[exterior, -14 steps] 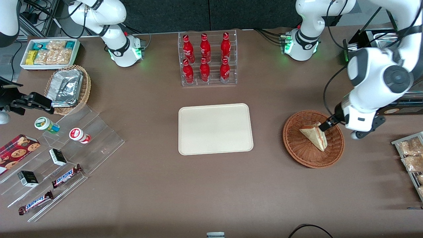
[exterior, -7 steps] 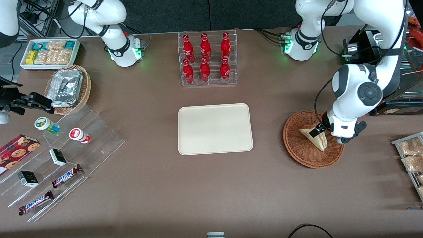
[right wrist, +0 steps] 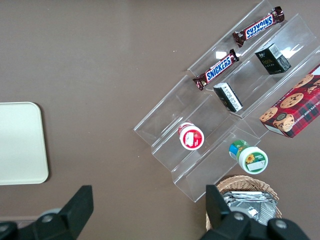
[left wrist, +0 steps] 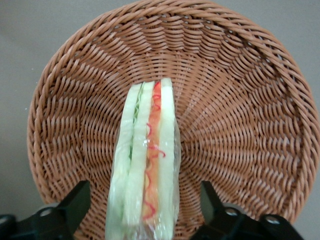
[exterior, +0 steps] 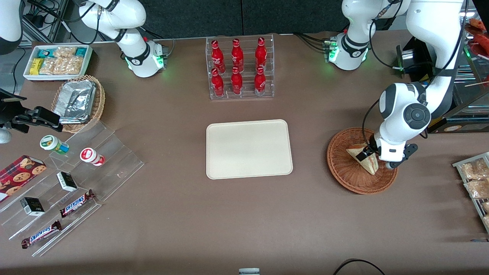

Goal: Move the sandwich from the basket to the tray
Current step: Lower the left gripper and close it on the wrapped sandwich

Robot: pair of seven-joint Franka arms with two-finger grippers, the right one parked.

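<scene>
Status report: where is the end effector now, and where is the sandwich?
End effector open, straddling the sandwich. Sandwich on edge in the basket, not lifted. Tray bare, path to it unobstructed.

The left arm reaches out from its base and bends sharply at the elbow, its forearm dropping steeply so the wrist points almost straight down. The claw (exterior: 367, 153) hangs low at the working arm's end of the table, its two dark fingers (left wrist: 75, 204) spread wide apart.

The gripper (left wrist: 145, 210) partly hides the sandwich (exterior: 367, 162), whose wide end seems cut off in the wrist view.
</scene>
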